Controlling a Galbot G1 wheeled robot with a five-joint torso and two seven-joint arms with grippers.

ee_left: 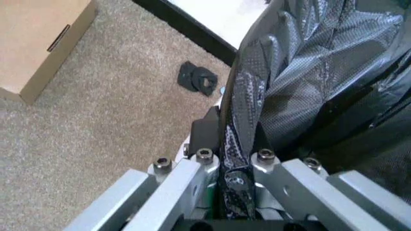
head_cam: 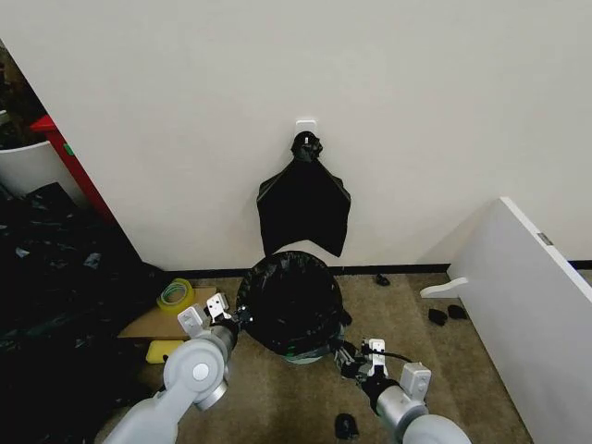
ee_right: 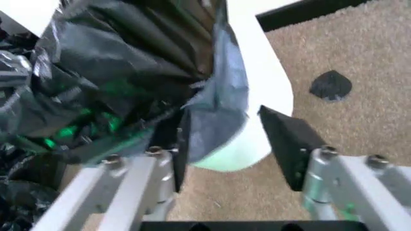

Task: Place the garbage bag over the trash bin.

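The trash bin [head_cam: 310, 347] stands on the carpet against the far wall, directly below a bunch of black bags [head_cam: 303, 211] hanging from a hook. The garbage bag [head_cam: 289, 301] already lines the bin and drapes over most of its rim, with a strip of the bin's white side showing low on the near-right side.

The left gripper [head_cam: 233, 316] sits at the bin's left edge. In the left wrist view its fingers [ee_left: 207, 129] are closed tight on a fold of the bag's film, pinching it against the rim area. The right gripper [head_cam: 350, 361] is at the near-right of the bin; the right wrist view shows its jaws spread wide around the bin's white side [ee_right: 257, 106], one pad beside a loose flap of bag and nothing clamped.

The step in hand appears to be tucking the bag's hem down over the rim. To do it well, the left grip should hold the film steady without tugging sideways, since thin plastic tears or slips off the opposite edge. The right gripper would need to catch the hanging flap itself, not the bin's bare side, and draw it downward evenly.
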